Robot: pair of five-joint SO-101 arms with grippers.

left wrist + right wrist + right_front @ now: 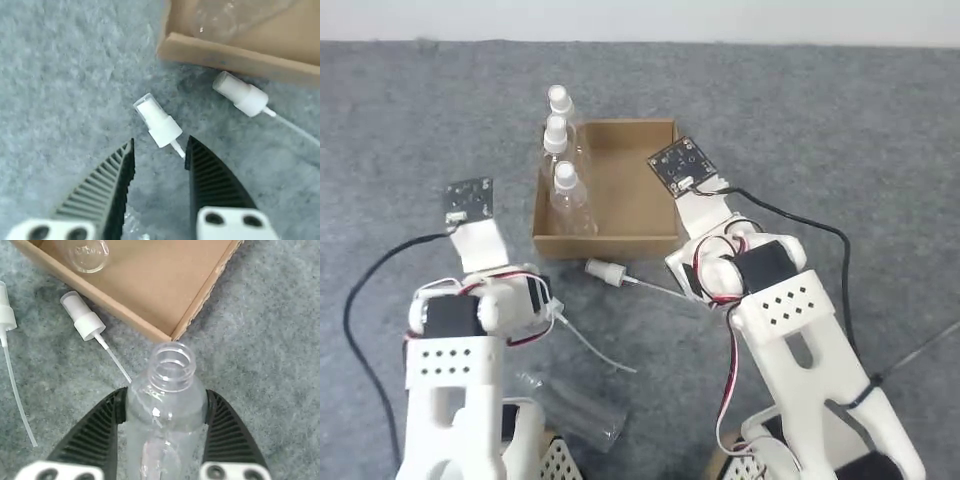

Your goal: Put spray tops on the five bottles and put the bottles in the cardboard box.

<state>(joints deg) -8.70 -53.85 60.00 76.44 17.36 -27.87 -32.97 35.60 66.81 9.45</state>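
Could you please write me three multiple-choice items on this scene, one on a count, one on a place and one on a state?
1. How many capped bottles stand in the cardboard box?
A. One
B. Three
C. Five

2. Where do the two loose spray tops lie?
A. In the box
B. Screwed onto bottles
C. On the grey mat outside the box

3. What state is the right tool in?
A. Shut on an uncapped bottle
B. Open and empty
C. Shut on a spray top

Answers:
1 B: three white-topped bottles stand in a row along one wall of the box.
2 C: both tops lie on the mat with their tubes stretched out.
3 A: the tool clamps the open-necked bottle from both sides.
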